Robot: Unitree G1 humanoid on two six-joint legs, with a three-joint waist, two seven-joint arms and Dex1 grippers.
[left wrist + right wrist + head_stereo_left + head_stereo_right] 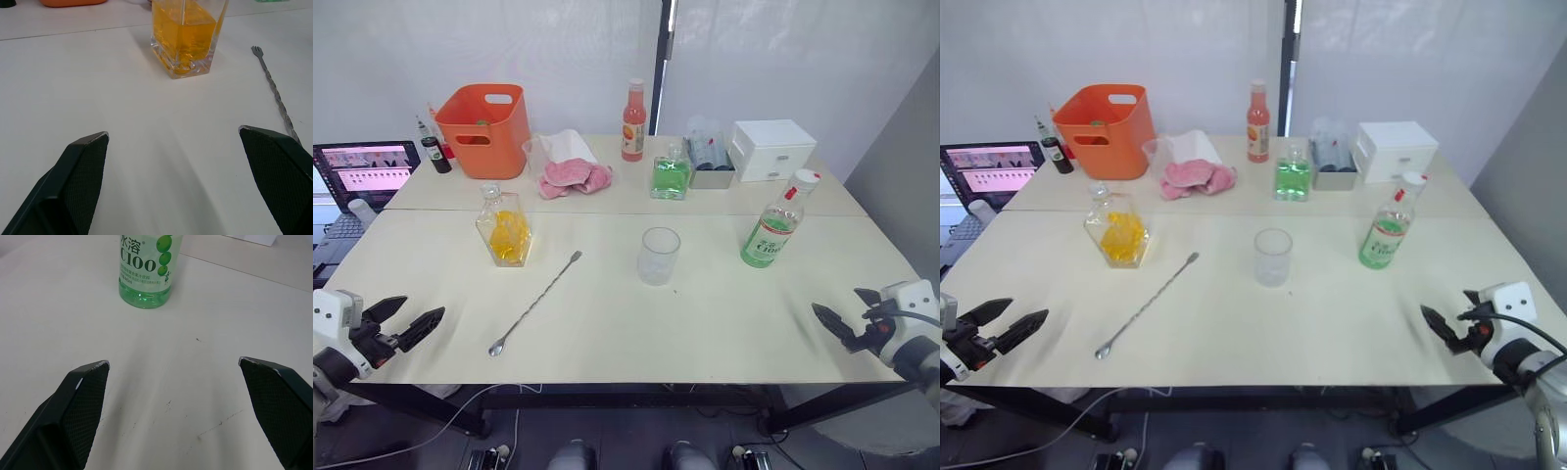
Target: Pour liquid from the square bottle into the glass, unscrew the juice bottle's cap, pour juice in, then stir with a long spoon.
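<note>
My left end effector [407, 323] hovers at the near left edge of the pale table [724, 323], its 2 black fingers spread, holding nothing. My right end effector [842, 318] hovers at the near right edge, fingers likewise spread and empty.

The clear square-sided glass bottle [504, 228] stands upright on the left half of the table, its orange-yellow liquid [183, 34] filling the lower part. The thin long silver metal bar spoon [535, 303] lies flat on the diagonal just beside it, bowl end toward me, forked end pointing away. The plain clear cylindrical glass [659, 256] stands upright near the table's middle, apart from the spoon. The slim clear plastic juice bottle with green label [773, 231] stands upright to the right of the glass, its small white cap [807, 178] on.

Along the far edge: an orange plastic basket [485, 128], a pink cloth [574, 176], a tall pink-orange bottle with whitish cap [633, 122], a green-tinted square glass bottle [671, 174], a white box [771, 149].
</note>
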